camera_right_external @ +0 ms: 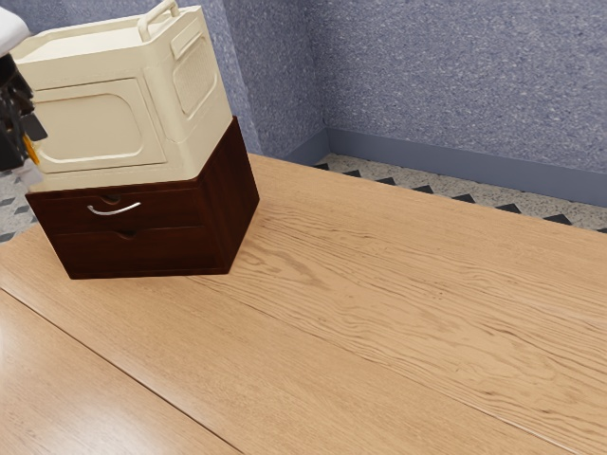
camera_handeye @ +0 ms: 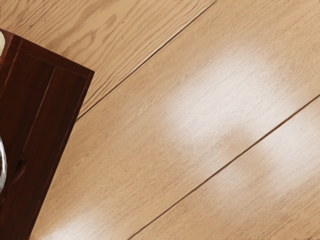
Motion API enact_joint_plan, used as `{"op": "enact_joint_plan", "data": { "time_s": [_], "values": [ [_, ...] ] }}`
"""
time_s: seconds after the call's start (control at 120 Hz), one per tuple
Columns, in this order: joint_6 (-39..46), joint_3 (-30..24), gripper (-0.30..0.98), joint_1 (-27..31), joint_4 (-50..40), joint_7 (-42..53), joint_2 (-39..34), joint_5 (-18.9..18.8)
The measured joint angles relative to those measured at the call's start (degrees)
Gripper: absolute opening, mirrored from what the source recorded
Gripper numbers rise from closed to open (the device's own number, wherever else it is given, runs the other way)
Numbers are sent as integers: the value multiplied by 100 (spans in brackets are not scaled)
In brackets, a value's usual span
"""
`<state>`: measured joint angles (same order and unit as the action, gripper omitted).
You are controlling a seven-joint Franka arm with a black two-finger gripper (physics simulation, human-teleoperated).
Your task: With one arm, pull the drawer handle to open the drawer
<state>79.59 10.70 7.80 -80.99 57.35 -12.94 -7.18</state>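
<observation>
black gripper [camera_right_external: 31, 154] is hanging by the exterior view's left edge (can't tell if fingers are sitting wide or narrow), prob leaving room to line up w/ the handle [camera_right_external: 114, 211], which is curving off the shut upper drawer [camera_right_external: 169, 210]. around it the cabinet [camera_right_external: 232, 199] is bearing the cream box [camera_right_external: 85, 118], maybe gaining weight vs the pull. frame's cropping the arm [camera_right_external: 11, 30], the handle's running out of the wrist view n the box is covering the cabinet's top.
</observation>
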Motion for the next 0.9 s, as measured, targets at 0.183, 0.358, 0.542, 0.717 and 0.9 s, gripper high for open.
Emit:
{"op": "enact_joint_plan", "data": {
  "time_s": [0.183, 0.358, 0.542, 0.717, 0.9],
  "values": [
    [164, -5, 69, -28, 47, 674, 42, 10],
    [277, 33, 68, 10, 62, 1122, 558, 53],
    [336, -3, 68, -132, 7, 1470, 491, 84],
    [378, -8, 68, -272, -487, 1721, 74, 18],
    [586, 18, 69, -309, -1472, 1914, -654, -247]
  ]
}}
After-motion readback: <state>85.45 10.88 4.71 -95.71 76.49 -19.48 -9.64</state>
